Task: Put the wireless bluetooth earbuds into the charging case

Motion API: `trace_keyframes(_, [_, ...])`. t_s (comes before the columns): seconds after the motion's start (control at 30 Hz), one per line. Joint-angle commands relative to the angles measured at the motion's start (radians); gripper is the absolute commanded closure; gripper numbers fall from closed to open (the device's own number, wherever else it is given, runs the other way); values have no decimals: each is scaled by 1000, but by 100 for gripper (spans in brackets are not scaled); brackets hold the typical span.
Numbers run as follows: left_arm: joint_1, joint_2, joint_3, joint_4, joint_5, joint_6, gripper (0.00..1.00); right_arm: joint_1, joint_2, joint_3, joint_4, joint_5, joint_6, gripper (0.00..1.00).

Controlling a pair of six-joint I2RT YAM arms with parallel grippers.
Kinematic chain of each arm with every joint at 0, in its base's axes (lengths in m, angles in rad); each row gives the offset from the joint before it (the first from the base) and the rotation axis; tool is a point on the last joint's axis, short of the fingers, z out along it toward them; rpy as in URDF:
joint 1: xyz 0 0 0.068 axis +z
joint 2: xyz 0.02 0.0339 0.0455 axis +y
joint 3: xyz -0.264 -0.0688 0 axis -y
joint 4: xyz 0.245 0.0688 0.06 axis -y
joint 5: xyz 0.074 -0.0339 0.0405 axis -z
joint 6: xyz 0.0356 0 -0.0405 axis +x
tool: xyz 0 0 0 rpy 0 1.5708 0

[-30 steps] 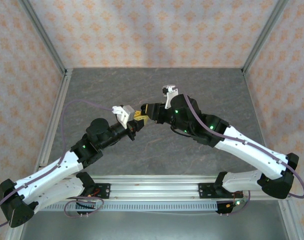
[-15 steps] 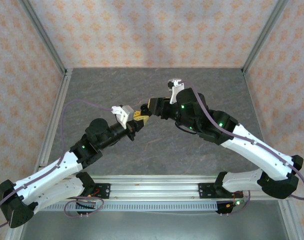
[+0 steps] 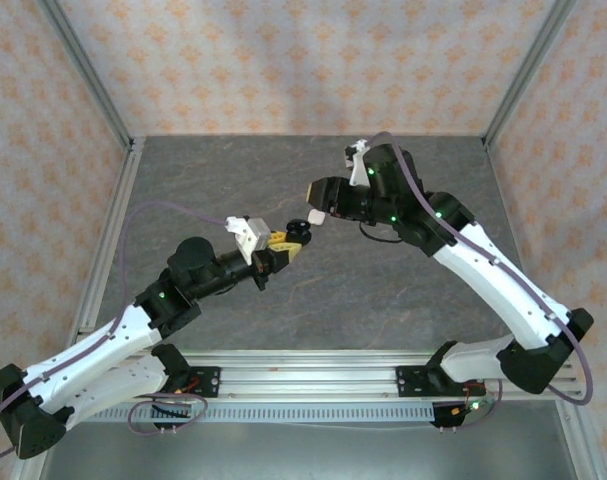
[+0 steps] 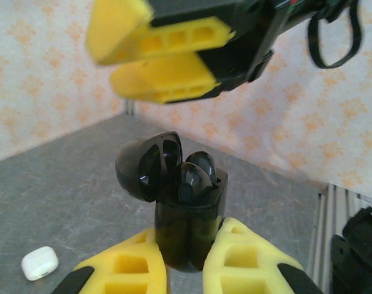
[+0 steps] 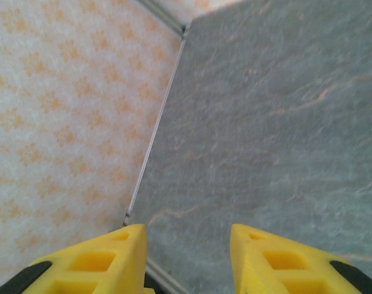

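- We are seeing the left gripper (image 4: 184, 264) closing its yellow ribbed fingers (image 4: 127, 269) on the lower body of the glossy black plastic charging case (image 4: 189, 229); it is holding the case upright, above the grey stone-patterned table top (image 3: 233, 180).
- The rounded lid (image 4: 148, 166) of this case is standing open and leaning to the left of the body.
- In the open top of the case two dark rounded shapes are sitting side by side; we are reading them as the small black earbuds (image 4: 197, 174), but their stems are hidden inside.
- In the left wrist view a small white rounded case (image 4: 39, 263) is lying closed on the table, well apart from the held black case.
- In the top view the right gripper (image 3: 321, 192) is hanging just beyond and to the right of the black case, not touching it.
- In the right wrist view its two yellow fingers (image 5: 91, 260) are standing apart, and between them we are seeing nothing except the grey table.
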Motion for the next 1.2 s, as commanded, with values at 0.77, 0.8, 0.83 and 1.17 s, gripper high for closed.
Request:
trace_keyframes(0.77, [2, 67, 39, 30, -37, -82, 100, -11, -124, -166, 181, -392, 102, 63])
trace_keyframes(0.8, [2, 68, 39, 28, -37, -84, 100, -10, -124, -168, 182, -388, 98, 62])
trace_keyframes(0.83, [2, 66, 38, 28, -40, -85, 100, -11, -124, -171, 179, -383, 95, 62])
trace_keyframes(1.17, [2, 64, 29, -43, -56, -98, 100, -13, -213, -168, 8, -141, -8, 58])
